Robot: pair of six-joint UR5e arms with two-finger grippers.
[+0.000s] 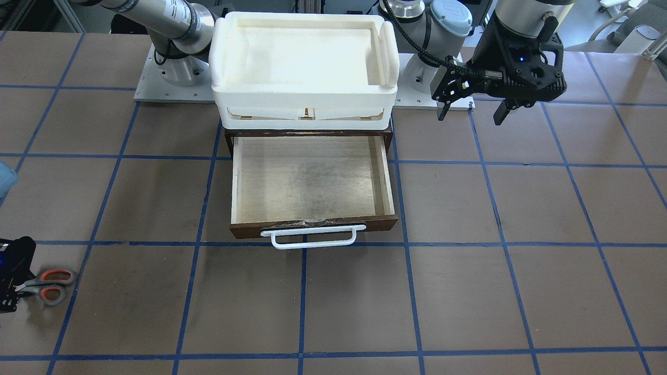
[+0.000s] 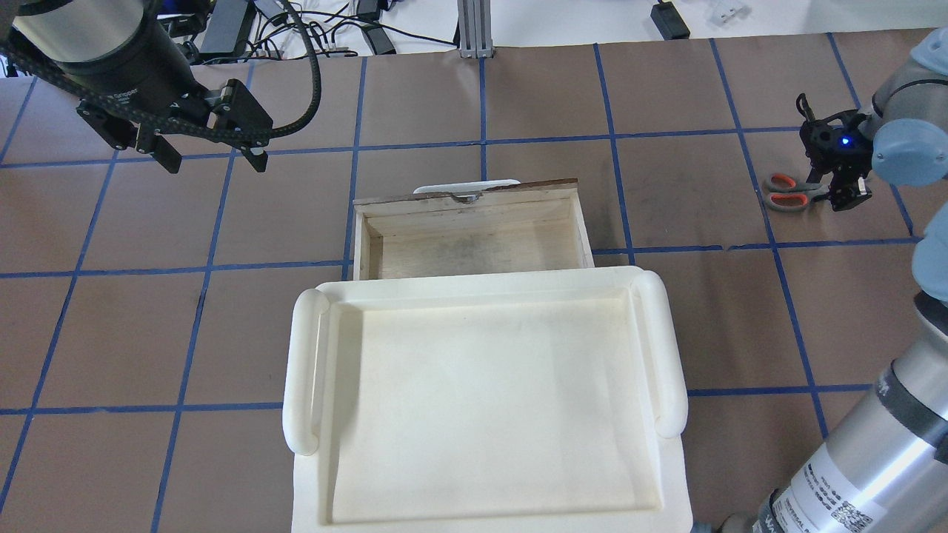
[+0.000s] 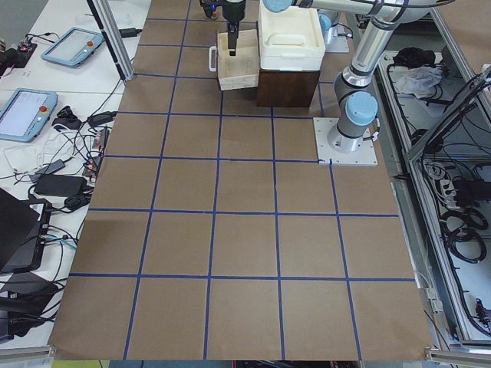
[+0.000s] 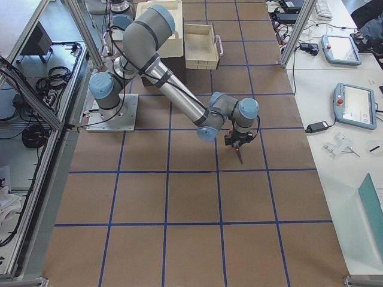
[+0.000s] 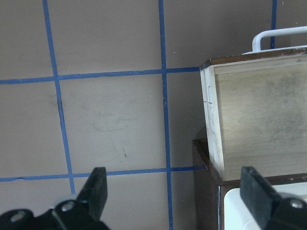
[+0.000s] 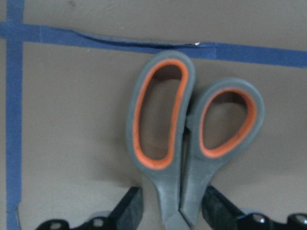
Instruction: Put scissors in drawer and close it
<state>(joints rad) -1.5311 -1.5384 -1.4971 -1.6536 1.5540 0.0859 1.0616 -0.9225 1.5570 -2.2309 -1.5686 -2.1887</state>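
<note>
The scissors [image 6: 187, 143], grey handles lined in orange-red, lie flat on the table at the robot's far right [image 2: 786, 191] [image 1: 49, 285]. My right gripper [image 6: 172, 215] is low over them, closing, with one finger on each side of the handle shanks [image 2: 833, 194]; the blades are hidden under it. The drawer [image 1: 312, 225] is pulled open and empty, with a dark front and a white bar handle [image 1: 312, 237]; it also shows in the overhead view [image 2: 466, 196]. My left gripper [image 2: 211, 157] is open and empty, up in the air to the left of the drawer [image 5: 259, 120].
A white tray [image 2: 304, 370] sits on top of the dark brown cabinet [image 1: 229, 136] that holds the drawer. The brown table is marked with a blue tape grid. Both arm bases stand behind the cabinet.
</note>
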